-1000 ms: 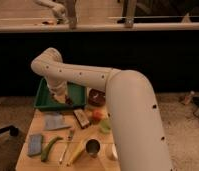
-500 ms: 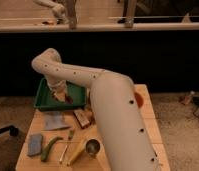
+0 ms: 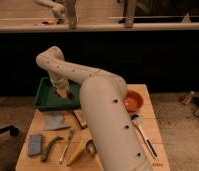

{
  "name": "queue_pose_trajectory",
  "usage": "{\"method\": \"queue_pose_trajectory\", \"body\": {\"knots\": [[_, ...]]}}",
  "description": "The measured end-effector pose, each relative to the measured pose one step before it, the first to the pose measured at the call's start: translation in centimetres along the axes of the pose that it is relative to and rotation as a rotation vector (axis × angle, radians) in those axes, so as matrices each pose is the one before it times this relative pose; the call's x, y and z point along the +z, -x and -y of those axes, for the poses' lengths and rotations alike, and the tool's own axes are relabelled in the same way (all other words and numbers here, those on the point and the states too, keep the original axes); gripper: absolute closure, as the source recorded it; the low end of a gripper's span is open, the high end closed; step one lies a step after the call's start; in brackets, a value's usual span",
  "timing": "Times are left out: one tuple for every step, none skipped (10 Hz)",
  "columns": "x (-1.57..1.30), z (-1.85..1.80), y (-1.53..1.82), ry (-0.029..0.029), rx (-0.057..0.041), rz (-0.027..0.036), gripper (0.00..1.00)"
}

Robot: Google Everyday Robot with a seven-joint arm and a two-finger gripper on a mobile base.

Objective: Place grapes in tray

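Note:
The green tray [image 3: 43,98] stands at the table's far left corner. My arm sweeps up from the bottom middle and bends back down over the tray. My gripper [image 3: 61,90] hangs above the tray, near its right half. A small dark reddish bit, the grapes [image 3: 66,94], shows right at the gripper's tip. I cannot tell whether the grapes are held or resting in the tray.
An orange bowl [image 3: 133,100] sits at the far right. On the near left lie a grey cloth [image 3: 54,120], a blue sponge [image 3: 34,144], a green vegetable [image 3: 49,149], a fork [image 3: 67,145] and a yellow item [image 3: 77,151]. A spoon [image 3: 141,131] lies to the right.
My arm has swung further across the view and now hides the table's middle. The gripper stays over the tray, a little lower.

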Motion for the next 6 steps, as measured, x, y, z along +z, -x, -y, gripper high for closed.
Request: {"method": "queue_pose_trajectory", "body": {"knots": [[0.329, 0.392, -0.031, 0.00501, 0.00281, -0.00179, 1.0], [0.529, 0.442, -0.056, 0.00734, 0.00307, -0.00359, 1.0], [0.499, 0.283, -0.024, 0.00947, 0.00151, -0.00267, 1.0], [0.888, 0.239, -0.044, 0.01304, 0.00079, -0.0046, 1.0], [0.86, 0.192, -0.002, 0.01304, -0.00076, -0.00356, 1.0], [0.626, 0.065, 0.021, 0.01203, -0.00337, -0.00413, 1.0]]}}
